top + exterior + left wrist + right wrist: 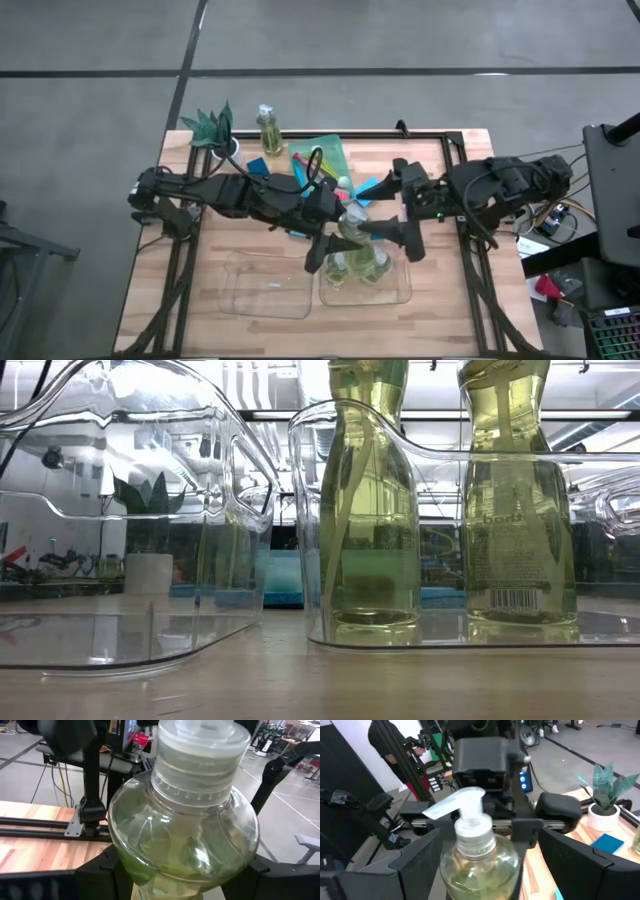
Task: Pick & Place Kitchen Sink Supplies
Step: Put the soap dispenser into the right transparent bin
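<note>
The left gripper (333, 252) hangs over the right bin (400, 293), its fingers (102, 870) pressed against both sides of a bottle (185, 835) of yellow-green liquid, so it has closed on the bottle's round shoulder just under the clear cap. In the high view this bottle (345, 263) is held above the bin, and the low view shows two other bottles resting on the bin floor. The right gripper (398, 240) comes in from the opposite side, just beside the left gripper, with the same bottle (480, 860) directly in front of it, the white pump head (457, 802) rising above. Whether the right gripper actually grips this bottle, I cannot tell. The two other bottles stand in the right bin, with a gap between them, and one's barcode label (515, 600) faces the low camera. The left bin (262, 290) lies just beside the left gripper, on the side away from the right gripper. Behind both grippers, toward the far edge of the table, sit the green tray (328, 152) and a blue sponge (258, 168). Another sponge (372, 186) lies close under the right arm. Well apart from both grippers, at the back edge, a fourth bottle (268, 130) stands upright near the plant (212, 127).
</note>
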You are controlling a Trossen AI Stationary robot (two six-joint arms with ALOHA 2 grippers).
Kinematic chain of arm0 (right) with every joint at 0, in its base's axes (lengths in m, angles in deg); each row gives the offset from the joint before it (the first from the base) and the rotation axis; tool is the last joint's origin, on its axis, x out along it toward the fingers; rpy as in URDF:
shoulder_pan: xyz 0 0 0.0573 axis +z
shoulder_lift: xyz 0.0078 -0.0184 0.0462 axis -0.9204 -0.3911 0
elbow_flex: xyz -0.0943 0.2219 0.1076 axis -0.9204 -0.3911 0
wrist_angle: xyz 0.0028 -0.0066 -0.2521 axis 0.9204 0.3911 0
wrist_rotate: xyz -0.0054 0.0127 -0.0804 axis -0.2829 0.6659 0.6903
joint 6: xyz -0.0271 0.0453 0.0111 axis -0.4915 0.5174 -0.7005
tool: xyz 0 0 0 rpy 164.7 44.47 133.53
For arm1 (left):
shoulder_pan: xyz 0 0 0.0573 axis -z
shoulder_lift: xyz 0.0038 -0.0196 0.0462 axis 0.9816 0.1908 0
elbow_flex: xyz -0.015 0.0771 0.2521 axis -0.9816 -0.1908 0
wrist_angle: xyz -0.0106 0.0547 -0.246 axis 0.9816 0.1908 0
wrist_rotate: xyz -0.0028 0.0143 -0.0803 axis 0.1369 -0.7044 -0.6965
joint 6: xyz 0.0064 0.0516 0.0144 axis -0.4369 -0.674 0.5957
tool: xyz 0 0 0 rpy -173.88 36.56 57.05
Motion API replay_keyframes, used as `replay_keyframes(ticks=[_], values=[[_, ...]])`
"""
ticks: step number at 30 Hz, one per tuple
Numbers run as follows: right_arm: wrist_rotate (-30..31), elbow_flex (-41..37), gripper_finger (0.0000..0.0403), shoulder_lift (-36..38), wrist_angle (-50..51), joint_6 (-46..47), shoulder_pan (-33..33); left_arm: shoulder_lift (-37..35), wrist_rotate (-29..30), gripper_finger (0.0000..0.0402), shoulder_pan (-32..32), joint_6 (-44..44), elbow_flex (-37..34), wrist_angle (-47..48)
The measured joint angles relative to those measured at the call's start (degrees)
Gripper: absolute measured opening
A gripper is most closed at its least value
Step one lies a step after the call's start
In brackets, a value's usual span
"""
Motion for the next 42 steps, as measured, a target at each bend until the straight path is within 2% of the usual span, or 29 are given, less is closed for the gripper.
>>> replay_keyframes(ticks=[10,13,17,30,36,42], values=[[-1.42,-0.04,0.0324,-3.29,-2.62,0.01,-0.01,0.00,0.13,0.0220,0.00,0.02,0.00,-0.12],[-1.40,-0.04,0.0312,-3.52,-2.75,0.01,-0.10,0.00,0.11,0.0220,0.00,0.04,0.00,-0.05],[-1.33,-0.04,0.0276,-3.52,-2.81,0.01,-0.10,0.00,0.03,0.0220,0.00,0.06,0.00,0.01],[-1.46,0.00,0.0113,-3.43,-2.84,-1.76,-0.14,0.00,-0.18,0.0220,-0.04,1.12,0.00,0.56],[-1.48,0.00,0.0111,-3.05,-2.86,-1.91,-0.12,0.00,-0.13,0.0229,-0.04,0.97,0.00,0.40],[-1.48,0.00,0.0114,-2.24,-2.83,-1.93,-0.14,-0.01,0.62,0.0256,-0.04,0.49,0.00,-0.43]])
